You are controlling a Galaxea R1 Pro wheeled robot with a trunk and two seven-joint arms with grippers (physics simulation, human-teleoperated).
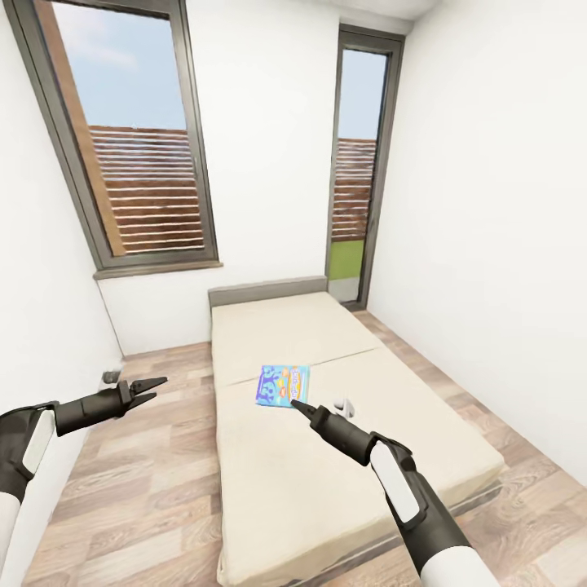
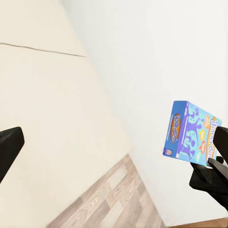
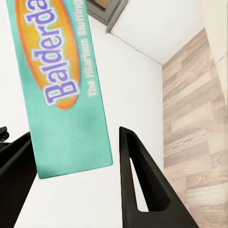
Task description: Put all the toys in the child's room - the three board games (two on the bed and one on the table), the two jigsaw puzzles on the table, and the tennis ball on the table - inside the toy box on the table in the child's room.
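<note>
Head view: I'm at the foot of the bed (image 1: 326,489) in the child's room, windows ahead. The blue board game (image 1: 284,386) is held up above the mattress by my right gripper. My right gripper (image 1: 295,403) has its tip at the box's near edge. The left gripper (image 1: 155,385) hangs over the wood floor beside the bed, prongs spread, nothing in them.

Left wrist view: I'm looking across the bed twd the white wall. Two dark fingers show at the frame edges, with a wide gap between them, so this claw is released. The board game (image 2: 190,129) stands out against the wall, cover facing me, with the right arm's black tip just under it. It looks raised off the mattress.

Right wrist view: the board game (image 3: 61,85) shows its teal edge, "Balderda…" printed on it, between the right gripper (image 3: 73,135) fingers. One finger (image 3: 137,180) has a gap btw it and the box. The other finger shows at the left edge, and the box is held up in the grip.

Step in hand, imo: carrying the board game. Next I'd confirm the pinch is firm. Then keep the box level, turn the base and carry it to the toy box on the table.
</note>
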